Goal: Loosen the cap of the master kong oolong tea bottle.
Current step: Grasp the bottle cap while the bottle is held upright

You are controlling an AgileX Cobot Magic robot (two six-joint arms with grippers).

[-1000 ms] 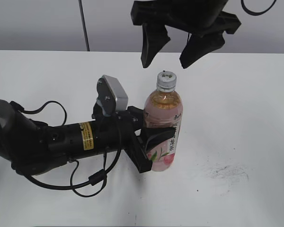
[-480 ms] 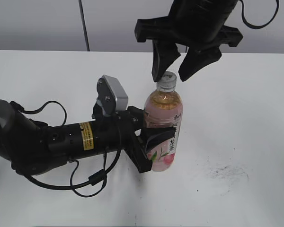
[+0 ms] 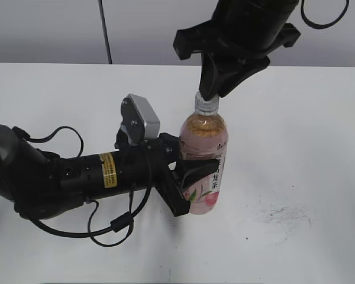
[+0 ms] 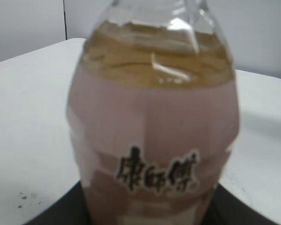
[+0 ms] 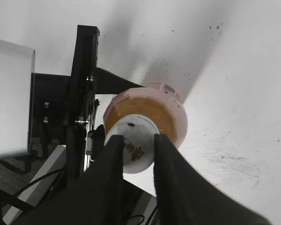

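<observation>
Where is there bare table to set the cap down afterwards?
Right of the master kong oolong tea bottle the table is bare up to the scuff marks; the near left corner too. Crowded: left of the bottle, where the left end effector clamps it.

1. One bottle (image 3: 203,160), between the left jaws.
2. One cap (image 5: 131,143), between the right jaws.
3. Two grippers: left (image 3: 186,183), right (image 3: 216,89).
4. One desk (image 3: 307,148).
</observation>
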